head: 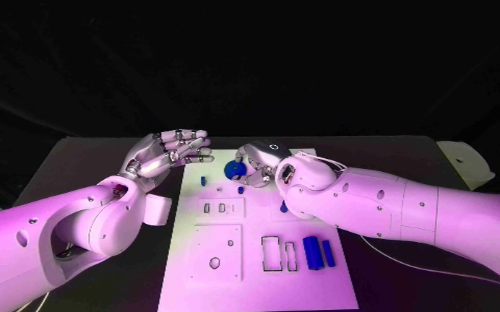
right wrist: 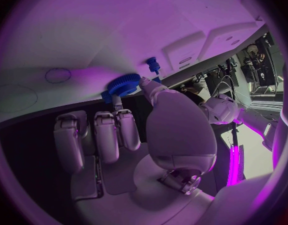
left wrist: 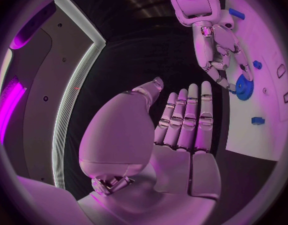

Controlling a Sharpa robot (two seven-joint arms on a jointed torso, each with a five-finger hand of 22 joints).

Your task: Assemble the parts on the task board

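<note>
Right now your right hand (head: 263, 163) pinches the blue gear (head: 236, 170) by its rim over the far end of the task board (head: 250, 283), near a small blue peg (head: 203, 180). Keep the gear flat and lower it gently, letting it seat before you release. Your left hand (head: 167, 153) hovers beside the board, fingers straight and holding nothing; keep it clear.

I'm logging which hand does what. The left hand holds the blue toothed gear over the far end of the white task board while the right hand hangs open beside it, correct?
Not quite: the hands are swapped. In the head view the right hand holds the blue toothed gear over the far end of the white task board, and the left hand hangs open beside it, holding nothing. The right wrist view shows that hand's fingertips on the gear.
</note>
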